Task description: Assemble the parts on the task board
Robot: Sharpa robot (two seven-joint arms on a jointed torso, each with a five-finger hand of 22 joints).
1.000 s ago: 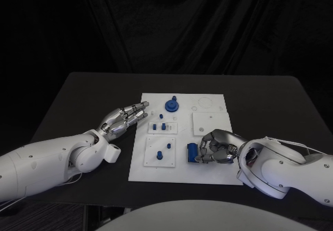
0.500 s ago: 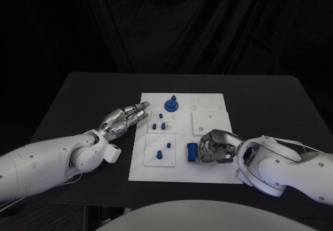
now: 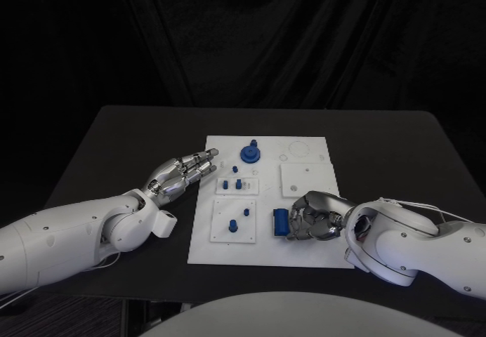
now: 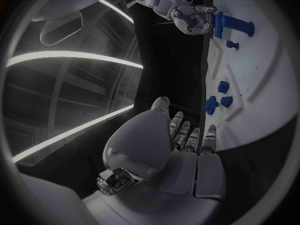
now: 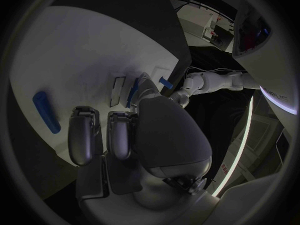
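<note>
The right hand (image 3: 314, 216), fingers curled in and holding nothing, sits just beside a long blue part (image 3: 279, 222) on the task board (image 3: 304, 253). The left hand (image 3: 182, 173) hovers spread over the desk (image 3: 112, 140), off the board's edge.

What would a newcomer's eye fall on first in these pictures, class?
The white task board stands out in the middle of the black table, dotted with small blue parts. The right robot hand hovers by the long blue part near the board's front, with fingers curled. The left robot hand lies stretched out at the board's left edge, holding nothing.
</note>
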